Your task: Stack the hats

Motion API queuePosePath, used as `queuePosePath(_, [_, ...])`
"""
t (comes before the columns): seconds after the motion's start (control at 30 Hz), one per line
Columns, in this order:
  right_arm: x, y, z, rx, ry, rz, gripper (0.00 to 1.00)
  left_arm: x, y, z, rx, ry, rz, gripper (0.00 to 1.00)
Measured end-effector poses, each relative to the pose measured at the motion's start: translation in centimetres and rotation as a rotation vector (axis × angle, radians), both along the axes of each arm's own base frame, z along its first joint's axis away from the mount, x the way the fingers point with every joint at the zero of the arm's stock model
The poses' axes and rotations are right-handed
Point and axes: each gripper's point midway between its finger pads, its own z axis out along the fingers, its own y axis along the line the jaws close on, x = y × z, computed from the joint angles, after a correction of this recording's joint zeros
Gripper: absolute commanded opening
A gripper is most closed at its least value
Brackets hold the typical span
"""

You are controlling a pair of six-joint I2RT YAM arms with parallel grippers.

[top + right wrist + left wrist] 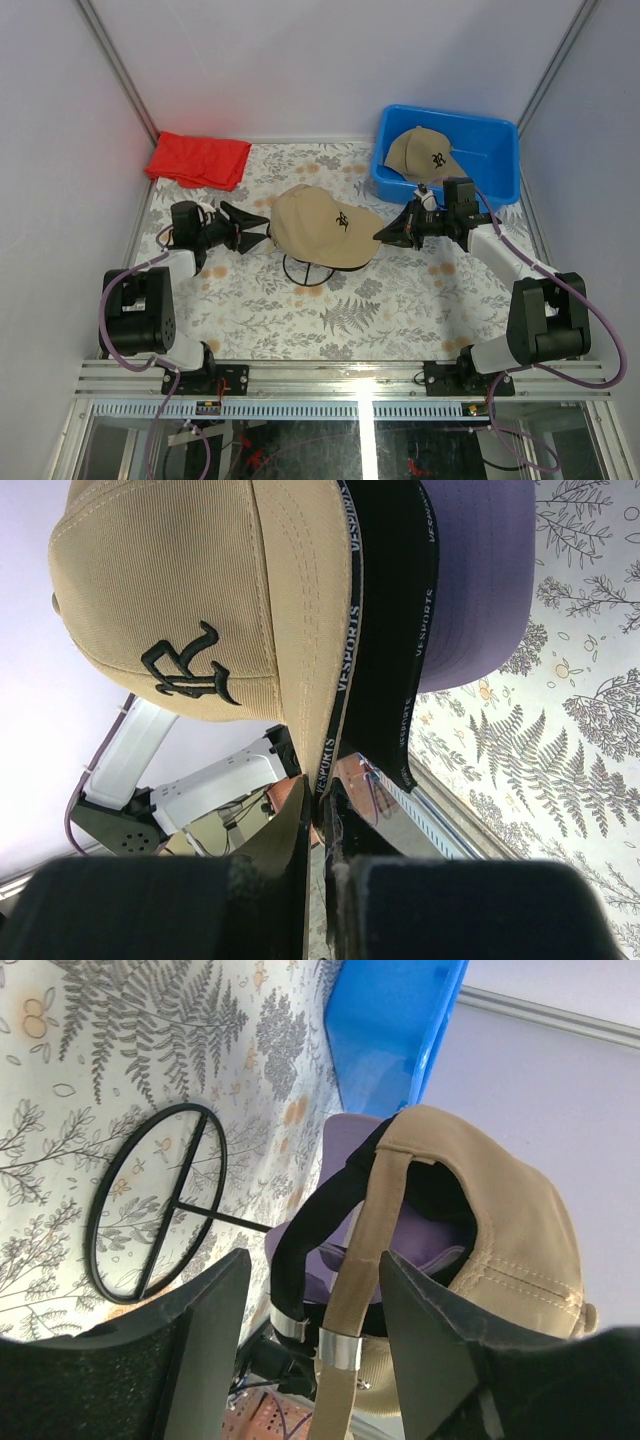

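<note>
My left hand (262,232) hangs spread just behind the topmost tan fabric baseball cap (320,225), while my right hand (382,233) sits pressed together at its brim.

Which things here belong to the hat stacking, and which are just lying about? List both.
Job in hand:
- top tan cap of the stack
- black cap beneath it
- lavender cap at the bottom
- second tan cap, not yet stacked

Lying about:
- red folded cloth
- blue bin holding the second tan cap
- black wire stand under the stack
</note>
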Motion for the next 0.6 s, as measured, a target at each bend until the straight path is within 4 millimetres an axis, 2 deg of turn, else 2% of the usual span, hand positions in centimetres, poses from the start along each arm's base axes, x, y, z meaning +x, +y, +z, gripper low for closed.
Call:
queuePosePath(0.33, [0.0,0.0,-0.1,-0.003,-0.001,0.000,0.00,0.1,-0.6,0.8,-0.009,-0.026,-0.025,0.66])
queuePosePath(0.6, [0.0,0.0,-0.1,-0.003,-0.001,-0.001,0.00,0.2,-3.1,0.6,0.008,-0.032,-0.095,0.64])
